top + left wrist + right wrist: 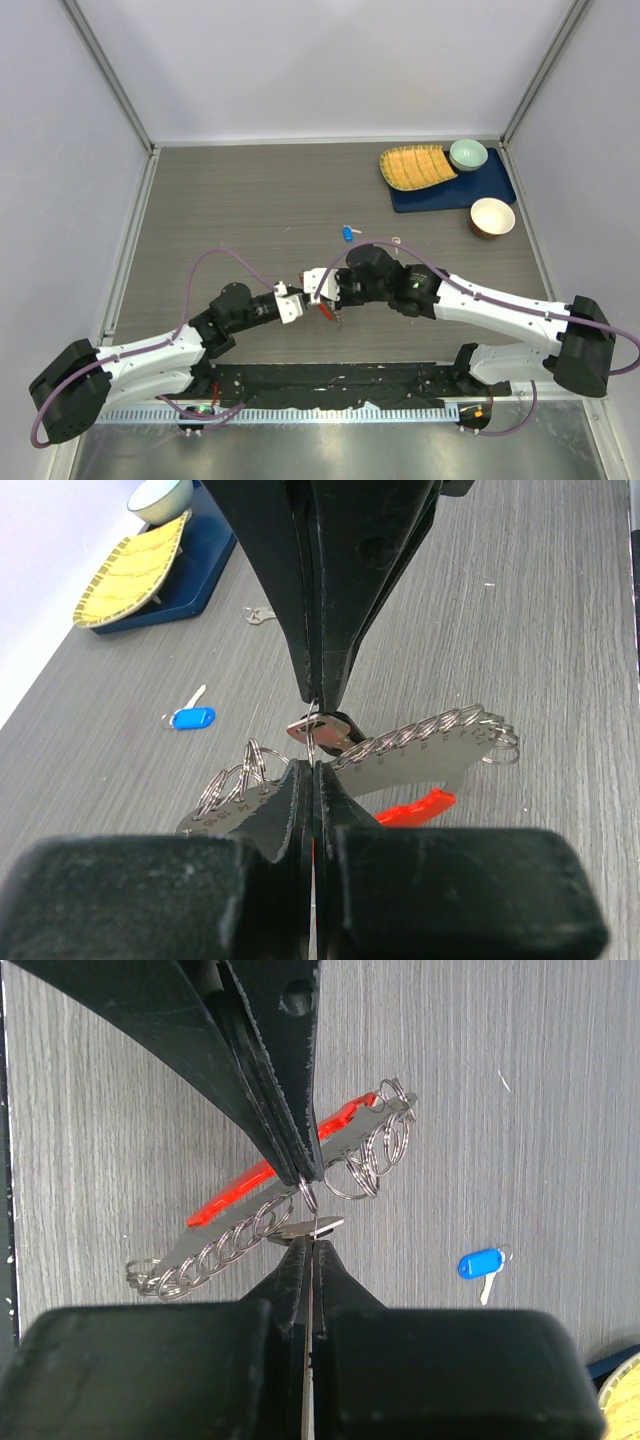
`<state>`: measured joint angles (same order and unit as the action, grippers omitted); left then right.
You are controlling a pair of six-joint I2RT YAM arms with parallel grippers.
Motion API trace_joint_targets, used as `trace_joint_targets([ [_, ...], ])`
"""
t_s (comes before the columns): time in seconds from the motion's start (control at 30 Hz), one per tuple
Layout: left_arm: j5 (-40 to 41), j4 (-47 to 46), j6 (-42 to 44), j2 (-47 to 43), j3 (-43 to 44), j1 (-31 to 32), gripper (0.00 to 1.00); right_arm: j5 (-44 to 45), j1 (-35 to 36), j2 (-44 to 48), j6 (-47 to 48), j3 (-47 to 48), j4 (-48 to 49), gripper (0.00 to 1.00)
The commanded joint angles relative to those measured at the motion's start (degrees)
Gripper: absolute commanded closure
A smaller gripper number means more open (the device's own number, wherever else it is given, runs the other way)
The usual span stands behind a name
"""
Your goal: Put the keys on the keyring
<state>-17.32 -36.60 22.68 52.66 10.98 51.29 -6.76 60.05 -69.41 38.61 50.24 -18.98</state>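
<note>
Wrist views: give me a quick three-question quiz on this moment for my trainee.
1. True or false: the blue key lies loose on the table.
2. The right end effector is shut on: A a bowl; B a metal key; C the blue key.
3. Fill in: the left end effector grips the keyring, whose fob is ___.
Key: 1 true; 2 B; 3 red.
</note>
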Motion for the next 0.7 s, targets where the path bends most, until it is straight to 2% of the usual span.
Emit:
trace_joint_targets([
  [0.0,-2.28,-3.04,-0.26,-0.1,1.67,0.22,1.0,-2.64,1.12,0.59,0.85,1.44,2.2,0.99],
  [0.33,-2.28,-3.04,-0.62,-0.63,1.76,0.3,1.0,-2.55,2.7,-0.03,1.38,1.62,1.23,0.99],
  [0.67,-1.31,-3.57,-1.06,-2.3,0.8,0.22,1.0,4.39,3.76,-2.05,2.0,1.53,-0.53,0.99],
])
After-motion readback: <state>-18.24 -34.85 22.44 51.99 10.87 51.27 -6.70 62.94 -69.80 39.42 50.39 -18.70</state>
